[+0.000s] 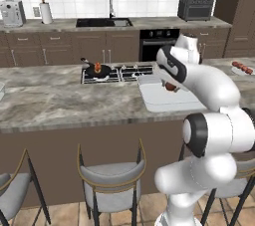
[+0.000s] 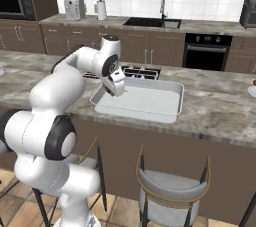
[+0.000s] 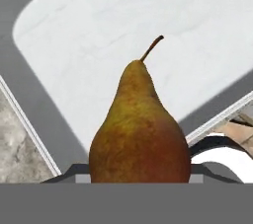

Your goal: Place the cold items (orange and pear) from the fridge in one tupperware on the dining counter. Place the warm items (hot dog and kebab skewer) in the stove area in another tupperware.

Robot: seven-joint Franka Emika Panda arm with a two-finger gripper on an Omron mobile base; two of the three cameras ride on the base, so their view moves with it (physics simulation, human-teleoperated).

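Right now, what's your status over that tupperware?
Hand shut on the pear, stem pointing away. Pear held above the white tupperware on the dining counter. Tupperware floor bare below, nothing in the way.

pan (image 1: 97,71) on stove, toaster oven (image 1: 195,6), stools (image 1: 112,177)

The kitchen is evenly and softly lit, with no glare. The pear (image 3: 140,134) shows crisp in the hand view, its lower right side shaded darker. A soft grey shadow lies inside the white tupperware (image 3: 89,30). The base views look slightly coarse.
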